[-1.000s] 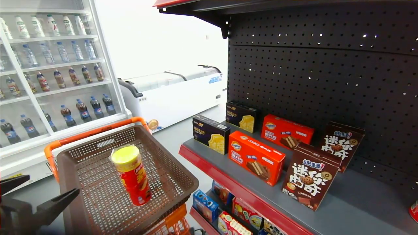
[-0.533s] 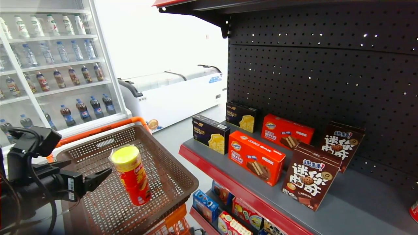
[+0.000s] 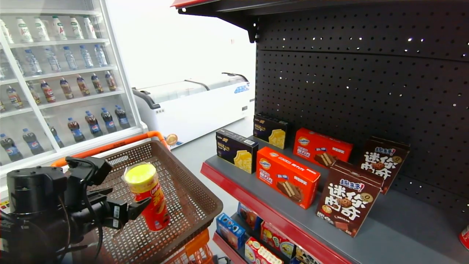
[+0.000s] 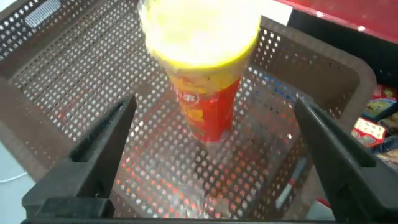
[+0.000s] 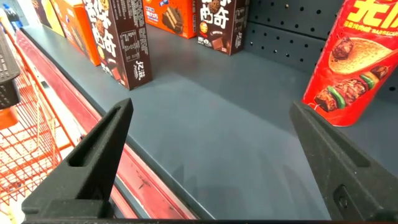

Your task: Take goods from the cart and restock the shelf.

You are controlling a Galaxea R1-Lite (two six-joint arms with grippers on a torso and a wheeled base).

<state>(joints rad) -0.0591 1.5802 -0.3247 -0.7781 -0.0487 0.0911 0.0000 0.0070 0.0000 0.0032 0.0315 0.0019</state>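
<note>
While the pick from the cart is only at its approach, my left gripper (image 4: pixel 214 104) hangs with its jaws spread wide on either side of the red cylindrical crisp can with a yellow plastic lid (image 3: pixel 157 214), and as far as I can see it is not touching it. That can stands on its base on the floor of the brown perforated plastic basket (image 3: pixel 190 172), in the lower left of the head frame. Next, I judge, I must ease in until the tube sits squarely between my fingers, below the lid, then close and lift clear of the basket wall. Its glossy, round wall looks stiff but slippery, so a centred grip matters. My right gripper (image 5: pixel 211 107) waits with jaws apart over the bare grey shelf board (image 5: pixel 205 149), beside a second red can (image 5: pixel 354 62).
</note>
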